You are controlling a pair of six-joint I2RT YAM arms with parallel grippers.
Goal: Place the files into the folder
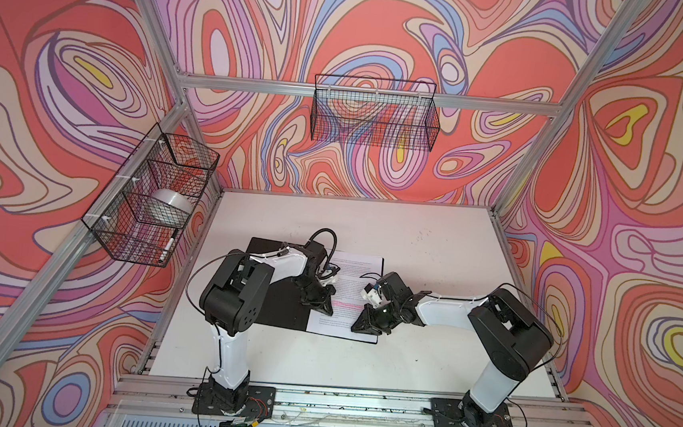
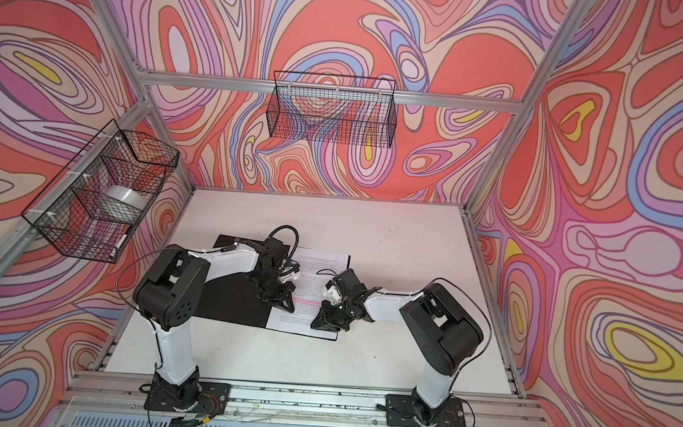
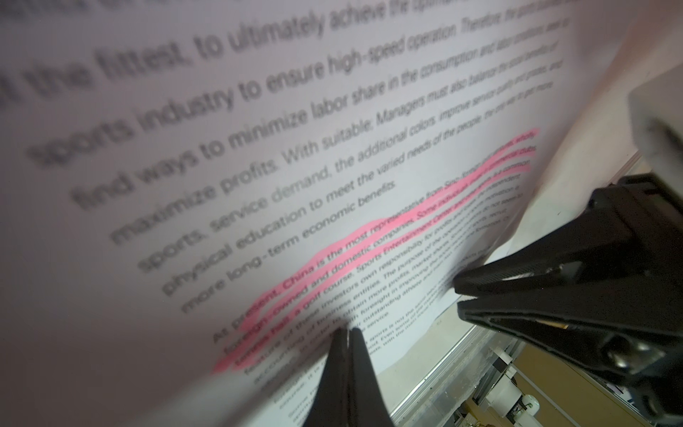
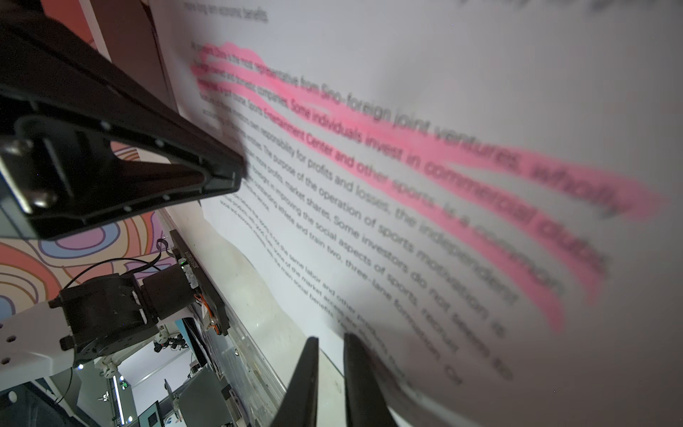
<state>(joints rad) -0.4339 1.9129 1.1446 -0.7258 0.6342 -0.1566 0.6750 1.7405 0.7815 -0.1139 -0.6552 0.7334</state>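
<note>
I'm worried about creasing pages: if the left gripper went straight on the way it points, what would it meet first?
The files: the left gripper, shut, aims down at the top sheet's pink-highlighted lines, and looks at or just above them; depth is unclear.

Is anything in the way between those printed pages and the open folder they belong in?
Nothing visible. The files already lie on the right half of the open folder; only the left pincer and right pincer touch them from above.
</note>
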